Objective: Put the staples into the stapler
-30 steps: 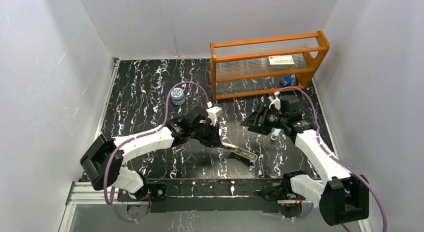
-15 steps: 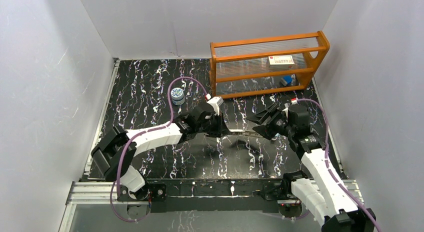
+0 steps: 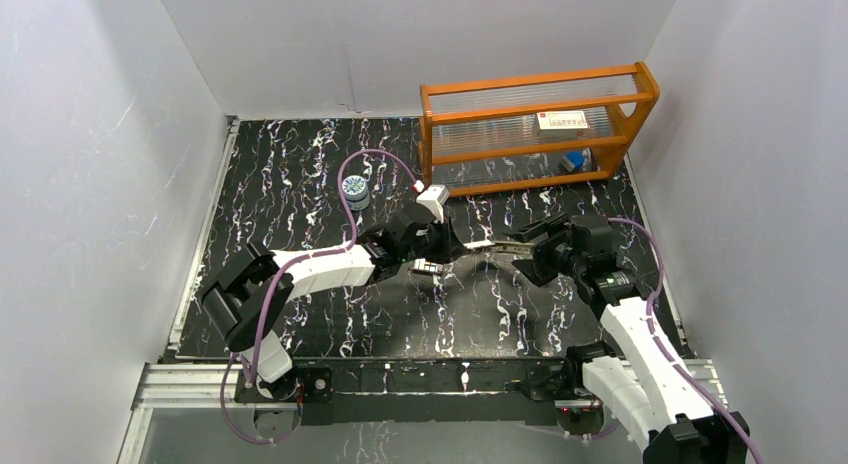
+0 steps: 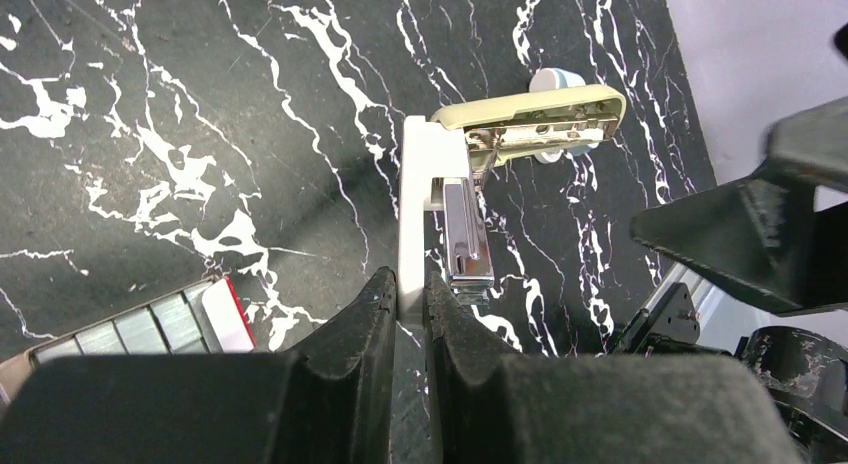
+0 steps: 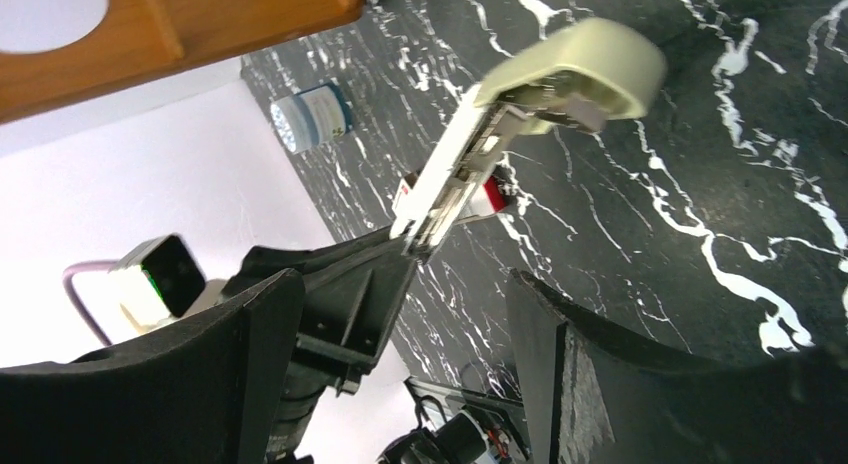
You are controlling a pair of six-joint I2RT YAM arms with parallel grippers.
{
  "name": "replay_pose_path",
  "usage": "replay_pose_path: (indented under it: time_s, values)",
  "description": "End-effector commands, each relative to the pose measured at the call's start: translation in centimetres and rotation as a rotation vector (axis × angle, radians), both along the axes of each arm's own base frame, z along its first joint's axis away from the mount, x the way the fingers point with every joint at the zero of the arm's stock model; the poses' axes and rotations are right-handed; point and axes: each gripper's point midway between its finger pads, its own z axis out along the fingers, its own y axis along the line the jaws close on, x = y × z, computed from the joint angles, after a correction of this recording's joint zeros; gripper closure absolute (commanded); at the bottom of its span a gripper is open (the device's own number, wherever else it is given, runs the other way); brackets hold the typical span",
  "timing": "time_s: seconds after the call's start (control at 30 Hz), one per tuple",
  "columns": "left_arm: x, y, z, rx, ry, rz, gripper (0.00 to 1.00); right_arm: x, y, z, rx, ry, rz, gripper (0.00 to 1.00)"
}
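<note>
Stapler [image 4: 530,114] is hanging above the table [image 3: 300,174], between the two arms. The left gripper [image 4: 410,282] is clamping the thin pale base plate edge-on, jaws nearly together on it. The stapler is standing hinged open: the beige cover [image 5: 590,54] is folding away from the silvery magazine channel [image 4: 468,239], which is showing bare. The right gripper [image 5: 405,284] is facing the free end with its fingers spread wide, gripping nothing and not touching the stapler.

Staples [image 4: 150,329] are lying as grey ridged strips in the opened red-and-white box [image 4: 228,312] on the table, just below the left gripper.

Handling, as judgement:
- The stapler is looking light and rigid, but hinged, so the cover is likely swinging freely. I am favouring a second hold on the rounded cover end, leaving the channel clear.
- The strips are probably brittle and slick. I am favouring a light pinch across the long sides, mid-length, since squeezing hard risks snapping the block.
</note>
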Motion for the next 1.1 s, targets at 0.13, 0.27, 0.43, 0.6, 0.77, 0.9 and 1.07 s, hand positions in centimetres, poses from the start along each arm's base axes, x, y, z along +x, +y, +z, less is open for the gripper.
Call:
replay_pose_path:
  time_s: [0.13, 0.27, 0.43, 0.6, 0.77, 0.9, 1.07]
  values:
    - [1.5, -1.2, 3.6, -0.114, -0.128, 0.008, 1.0, 1.4, 0.0, -2.2, 0.016, 0.078, -0.07, 0.24]
    - [1.4, -1.4, 3.4, -0.114, -0.128, -0.009, 1.0, 2.3, 0.7, -2.6, -0.021, 0.061, -0.075, 0.23]
    - [1.2, -1.2, 2.9, -0.105, -0.129, -0.013, 1.0, 3.2, 1.6, -3.2, -0.068, 0.057, -0.076, 0.22]
    - [1.0, -1.0, 2.7, -0.101, -0.129, -0.015, 1.0, 4.2, 1.7, -3.4, -0.097, 0.019, -0.109, 0.31]
    - [1.2, -0.5, 3.2, -0.095, -0.159, -0.005, 1.0, 4.8, 2.0, -3.3, -0.092, -0.018, -0.113, 0.3]
    - [1.0, -0.4, 3.2, -0.09, -0.159, -0.016, 1.0, 4.8, 2.1, -3.7, -0.103, -0.014, -0.104, 0.26]
    - [0.8, -0.2, 4.2, -0.129, -0.177, -0.006, 1.0, 4.7, 2.3, -4.5, -0.107, 0.011, -0.099, 0.26]
